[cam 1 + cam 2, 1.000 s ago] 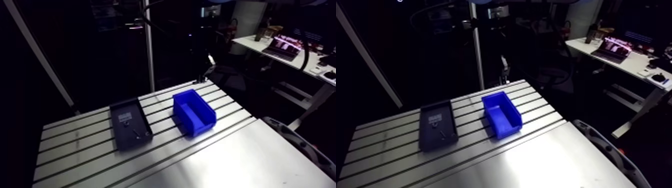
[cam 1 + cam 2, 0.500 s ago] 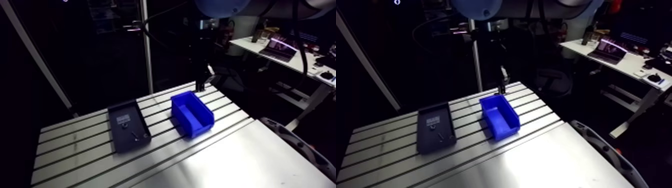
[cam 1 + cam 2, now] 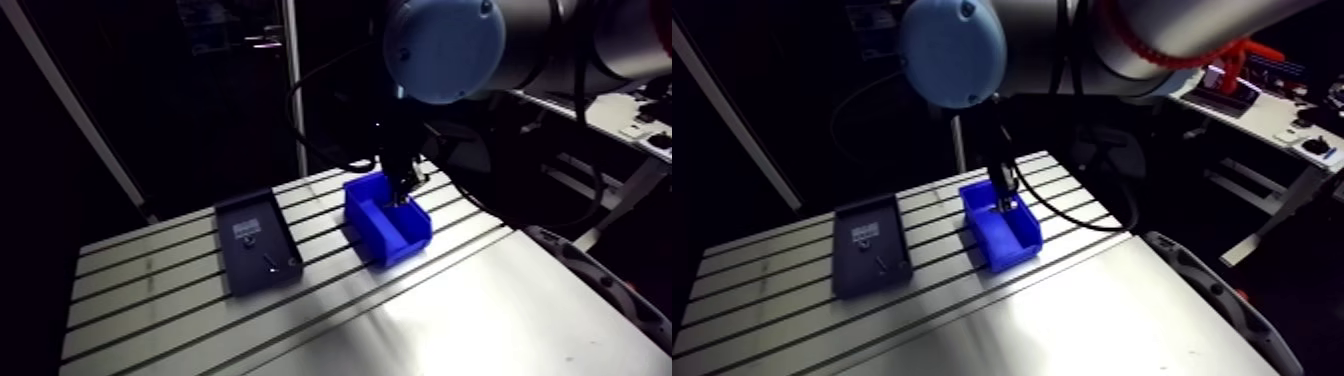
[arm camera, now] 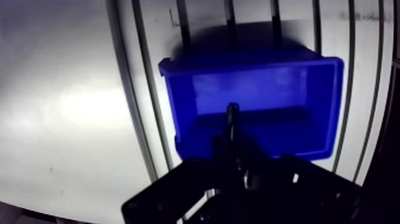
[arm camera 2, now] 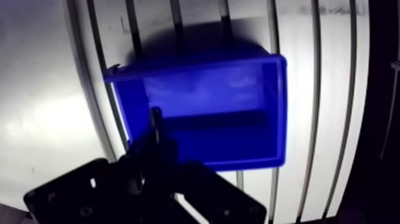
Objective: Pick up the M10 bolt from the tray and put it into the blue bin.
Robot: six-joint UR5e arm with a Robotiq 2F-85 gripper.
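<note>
The blue bin [image 3: 392, 236] stands open-topped on the slotted table, right of the black tray [image 3: 238, 268]. My gripper [image 3: 400, 190] hangs over the bin's far end, just above its rim. In the wrist view the gripper [image 4: 231, 142] has its jaws drawn together with nothing between them, their thin dark tips sticking out ahead over the inside of the blue bin [image 4: 250, 63]. A few small metal pieces, one of them a bolt, lie in the tray beside a pale label [image 3: 245, 229].
The smooth plate [image 3: 480, 320] covers the table's near right part. A slanted metal post [image 3: 70, 110] and an upright post [image 3: 296, 90] rise behind the table's far edge. A grey curved guard [image 3: 600, 290] sits off the right corner.
The arm has swung down into view, and the gripper has moved from beyond the table's far edge to over the blue bin. The tray and bin have stayed put.
</note>
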